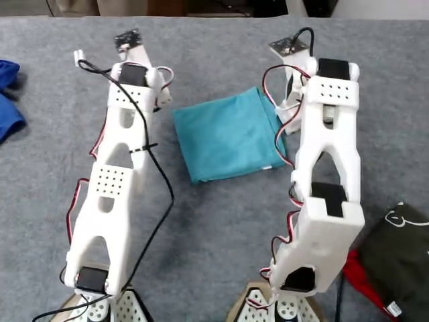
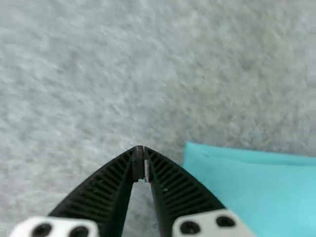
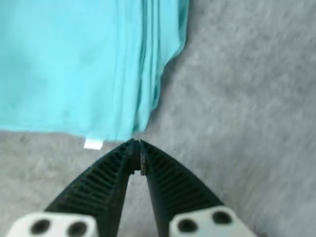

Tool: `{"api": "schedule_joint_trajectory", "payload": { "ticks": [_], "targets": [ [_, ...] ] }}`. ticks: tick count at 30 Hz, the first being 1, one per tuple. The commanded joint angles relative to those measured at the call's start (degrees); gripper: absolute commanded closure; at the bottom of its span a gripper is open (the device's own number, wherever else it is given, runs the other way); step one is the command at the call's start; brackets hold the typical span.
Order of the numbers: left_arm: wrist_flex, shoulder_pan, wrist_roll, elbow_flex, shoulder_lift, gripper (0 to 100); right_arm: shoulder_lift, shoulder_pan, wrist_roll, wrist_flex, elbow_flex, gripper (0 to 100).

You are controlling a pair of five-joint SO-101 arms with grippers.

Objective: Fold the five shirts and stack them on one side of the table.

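A folded teal shirt (image 1: 228, 136) lies on the grey table between the two arms. My left gripper (image 2: 139, 163) is shut with nothing in it, hovering over bare felt just off a corner of the teal shirt (image 2: 256, 187). In the high view the left arm's wrist (image 1: 137, 77) sits to the left of the shirt. My right gripper (image 3: 137, 155) is shut and empty, right beside the layered edge of the teal shirt (image 3: 74, 64), near its white tag (image 3: 93, 144). The right arm's wrist (image 1: 322, 87) is at the shirt's right edge.
A blue garment (image 1: 8, 100) lies at the far left edge of the table. A dark green garment (image 1: 402, 258) and a red one (image 1: 362, 278) sit at the near right. Grey felt (image 1: 221, 235) covers the table in front of the teal shirt.
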State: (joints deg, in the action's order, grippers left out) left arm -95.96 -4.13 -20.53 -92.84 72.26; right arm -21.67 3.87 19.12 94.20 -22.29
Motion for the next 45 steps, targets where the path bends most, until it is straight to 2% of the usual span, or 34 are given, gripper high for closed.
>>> {"api": "schedule_joint_trajectory", "payload": {
  "ticks": [1,7,14,20,22,29,33,39,45],
  "targets": [
    [0.97,3.25,-0.18,-2.81,-0.92,98,6.37,1.63,-0.79,3.16,-1.45,99.3],
    [5.54,9.85,-0.44,-2.9,-0.92,98,18.33,2.07,-9.67,3.08,14.55,99.4],
    [6.24,10.46,-0.35,-2.46,-0.92,98,38.02,2.07,-10.02,-3.87,35.38,99.4],
    [6.24,9.93,-0.35,-2.37,-0.84,98,43.56,1.98,-11.08,-11.43,51.82,99.3],
    [6.24,9.93,-0.35,-2.37,-0.84,98,42.95,1.1,-16.97,-16.88,55.87,98.3],
    [6.33,9.58,-0.26,-2.9,0.84,98,34.07,-5.41,-51.43,-36.57,58.86,84.6],
    [6.24,7.56,-0.26,-2.9,1.8,98,30.73,-8.92,-64.62,-45.1,58.86,80.1],
    [6.24,7.47,-0.18,-2.9,1.8,98,28.62,-10.24,-77.8,-52.48,58.86,75.1],
    [6.24,7.47,-0.18,-2.9,1.8,98,24.31,-10.15,-83.6,-57.14,58.51,75.1]
  ]
}}
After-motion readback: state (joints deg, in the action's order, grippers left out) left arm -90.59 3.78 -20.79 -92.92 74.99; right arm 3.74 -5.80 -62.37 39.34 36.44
